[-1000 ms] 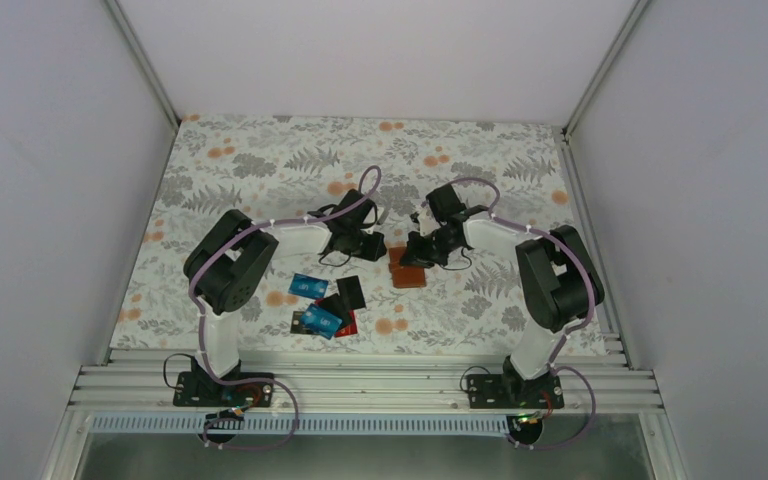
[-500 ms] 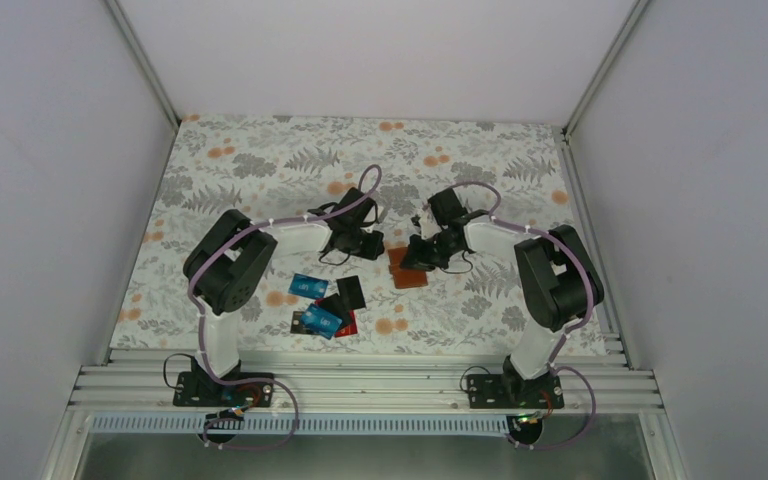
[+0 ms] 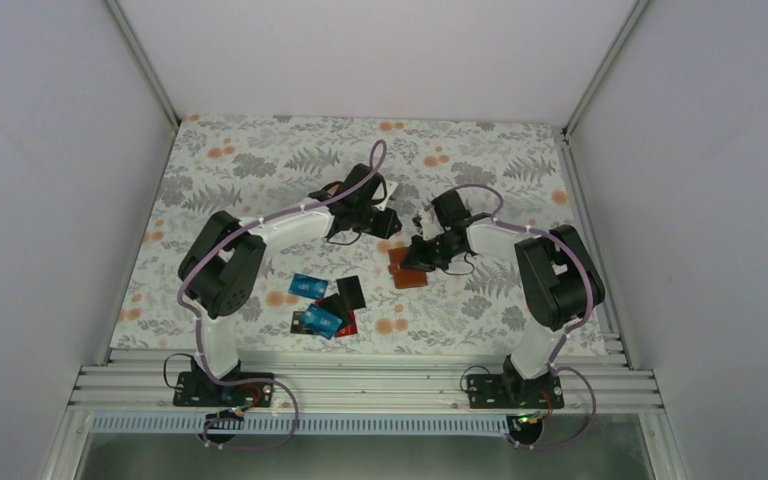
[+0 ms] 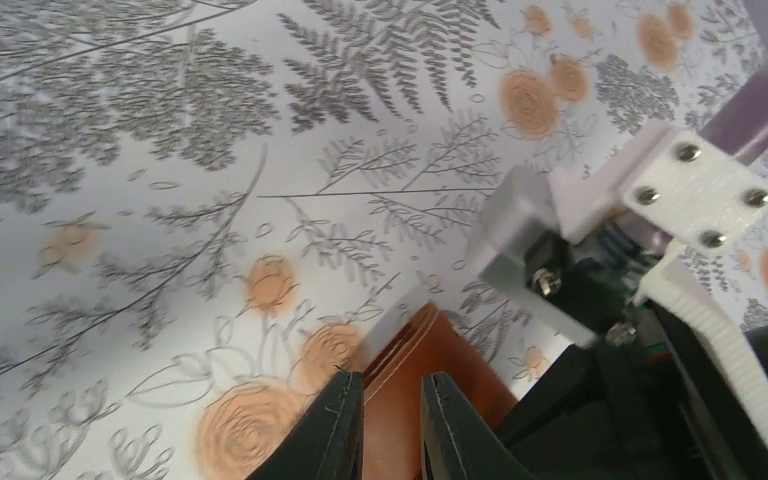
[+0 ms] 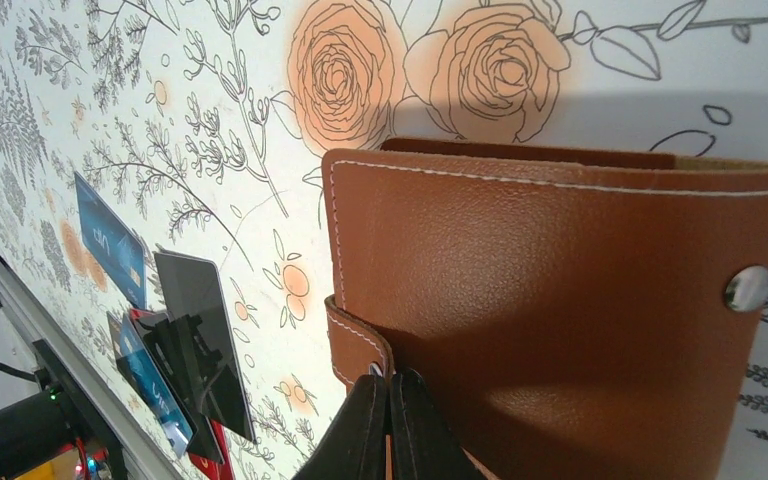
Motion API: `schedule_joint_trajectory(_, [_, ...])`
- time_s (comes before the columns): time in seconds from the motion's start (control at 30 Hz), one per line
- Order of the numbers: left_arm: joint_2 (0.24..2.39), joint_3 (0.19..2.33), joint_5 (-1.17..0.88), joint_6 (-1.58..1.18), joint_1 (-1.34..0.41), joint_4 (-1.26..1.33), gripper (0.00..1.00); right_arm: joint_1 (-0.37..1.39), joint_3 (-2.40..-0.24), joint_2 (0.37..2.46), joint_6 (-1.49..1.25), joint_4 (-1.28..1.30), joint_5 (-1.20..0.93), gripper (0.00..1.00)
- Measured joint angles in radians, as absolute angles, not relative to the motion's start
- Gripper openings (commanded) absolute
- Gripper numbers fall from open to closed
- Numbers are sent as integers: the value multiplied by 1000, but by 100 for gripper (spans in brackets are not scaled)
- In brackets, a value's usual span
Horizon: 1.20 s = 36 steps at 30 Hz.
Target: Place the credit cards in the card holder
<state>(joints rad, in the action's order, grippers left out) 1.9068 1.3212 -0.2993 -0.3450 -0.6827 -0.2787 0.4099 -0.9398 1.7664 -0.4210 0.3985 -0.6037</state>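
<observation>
— Did you catch that? The left gripper [image 3: 380, 216] has just pulled away from the card holder [image 3: 409, 270]. A second ago it sat right at the holder's left edge. Now it hangs off the holder's far-left corner, well clear of it.

— Carrying anything?

— Not that I can see. Its jaws stand a little apart, with only the holder's brown leather showing through the gap.

— And the right gripper [image 3: 413, 252]?

— It hasn't budged. It's on the holder's far end with its jaws pressed together and the tips against the closure strap [image 5: 355, 345]. I can't tell whether any leather is caught between them.

— So what does that mean for the job?

— I'd say they're still working on getting the holder open, and the right arm now has it to itself. No card has gone in yet. The credit cards [image 3: 325, 305] all lie in a loose heap left of the holder and nearer the arm bases, blue, black and a bit of red, some overlapping.

— How does the holder look?

— It's reddish-brown and grainy with pale stitching along the edge and a metal snap stud [image 5: 748, 288]. It lies flat on the flowered tabletop [image 3: 260, 170] and looks folded shut.
</observation>
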Motion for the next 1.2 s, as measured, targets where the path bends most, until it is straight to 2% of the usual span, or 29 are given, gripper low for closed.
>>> schedule_joint_trajectory(0.3, [2056, 1404, -408, -326, -703, -285, 18, 406, -939, 1766, -417, 398, -607, 4])
schedule_joint_trajectory(0.6, [2075, 1376, -517, -307, -710, -286, 18, 405, -939, 1766, -417, 398, -607, 4])
schedule_joint_trajectory(1.2, [2075, 1353, -447, -276, -726, -286, 17, 404, -975, 1766, -413, 466, -570, 4])
